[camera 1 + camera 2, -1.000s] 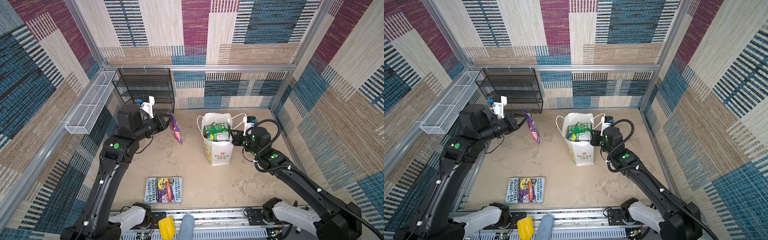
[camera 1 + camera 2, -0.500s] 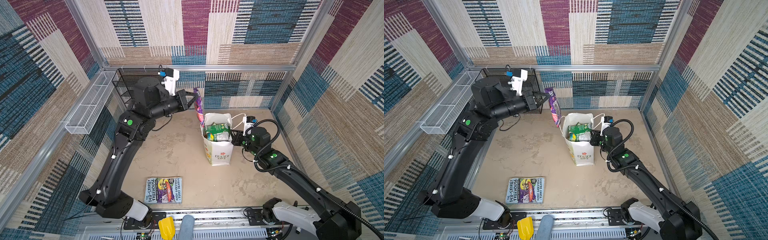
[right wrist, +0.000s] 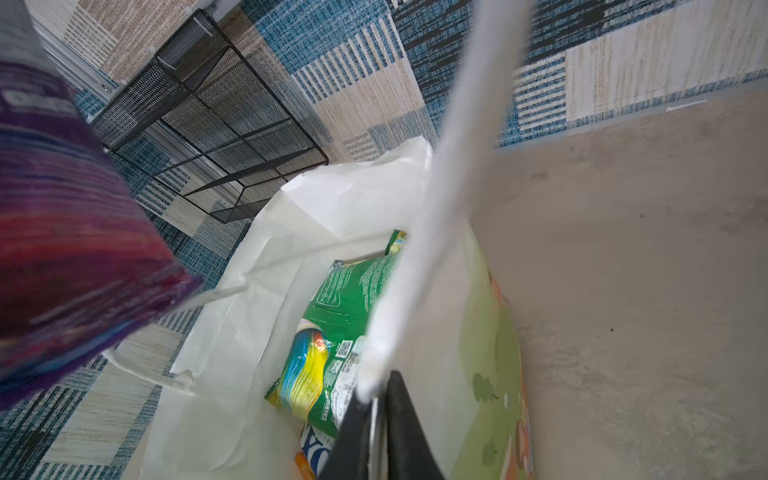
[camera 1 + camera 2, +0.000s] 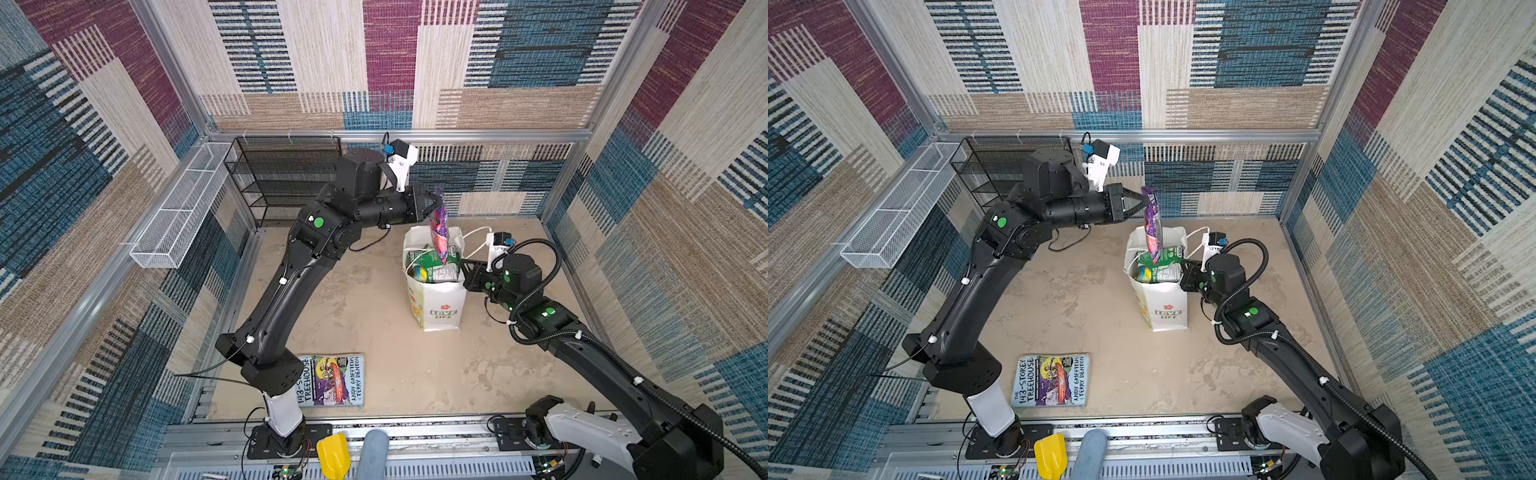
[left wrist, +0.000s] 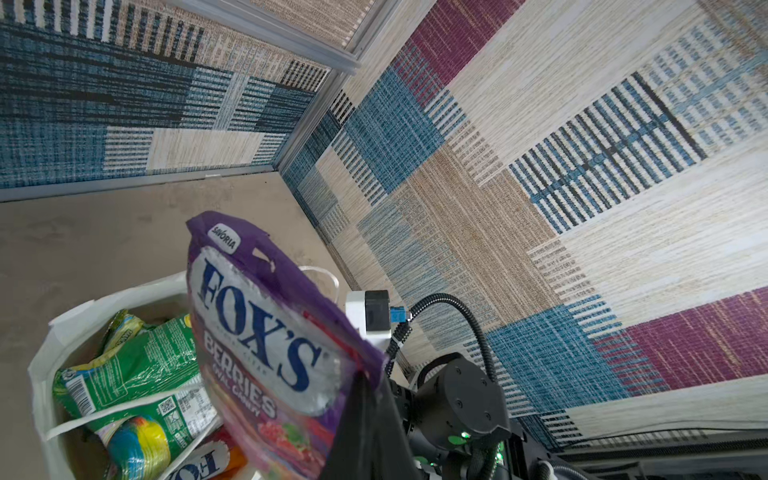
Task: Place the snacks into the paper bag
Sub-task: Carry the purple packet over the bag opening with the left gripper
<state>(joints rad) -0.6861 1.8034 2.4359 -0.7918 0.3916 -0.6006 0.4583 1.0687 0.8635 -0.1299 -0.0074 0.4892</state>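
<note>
Loading step in hand: left jaws were clamped on the purple packet (image 4: 439,228), which hung over the paper bag (image 4: 432,296); right jaws apparently pinched its rim. Next move called for lowering, then release.

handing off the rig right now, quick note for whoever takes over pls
left gripper: shut on the purple FOX'S packet, which hangs above the paper bag at its open mouth.
right gripper: shut on the bag's rim; the bag stands upright.
done: green packets and others are already inside.
to do: drop the purple packet in. No other loose snack shows on the table. The book stays out.
</note>
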